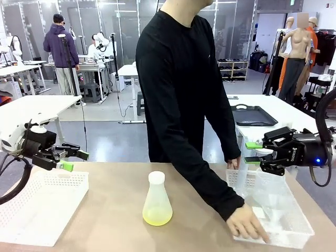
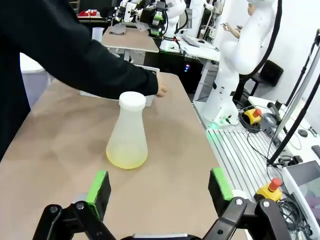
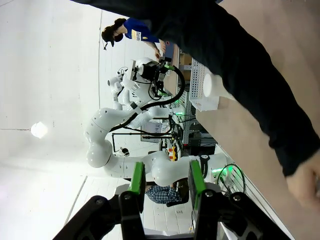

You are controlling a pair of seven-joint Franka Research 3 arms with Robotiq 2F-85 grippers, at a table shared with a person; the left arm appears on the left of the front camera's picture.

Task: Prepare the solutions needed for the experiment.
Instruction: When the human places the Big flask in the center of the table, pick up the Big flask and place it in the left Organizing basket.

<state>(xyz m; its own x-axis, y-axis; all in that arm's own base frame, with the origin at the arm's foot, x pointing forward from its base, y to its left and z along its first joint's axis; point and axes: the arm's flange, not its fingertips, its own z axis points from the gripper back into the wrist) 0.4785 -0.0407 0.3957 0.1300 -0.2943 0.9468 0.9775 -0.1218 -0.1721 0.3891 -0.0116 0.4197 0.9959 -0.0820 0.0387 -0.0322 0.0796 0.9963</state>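
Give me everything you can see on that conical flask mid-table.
The flask is conical, translucent and plastic-looking, with a wide white cap on its neck. A shallow layer of yellow liquid lies at its bottom. It stands upright near the middle of the tan table. Nothing but the table touches it.

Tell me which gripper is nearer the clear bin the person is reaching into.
Right. The right gripper hovers by the clear bin's far end, beside the person's arm. The left gripper is across the table, above the white basket's far edge, beyond the flask.
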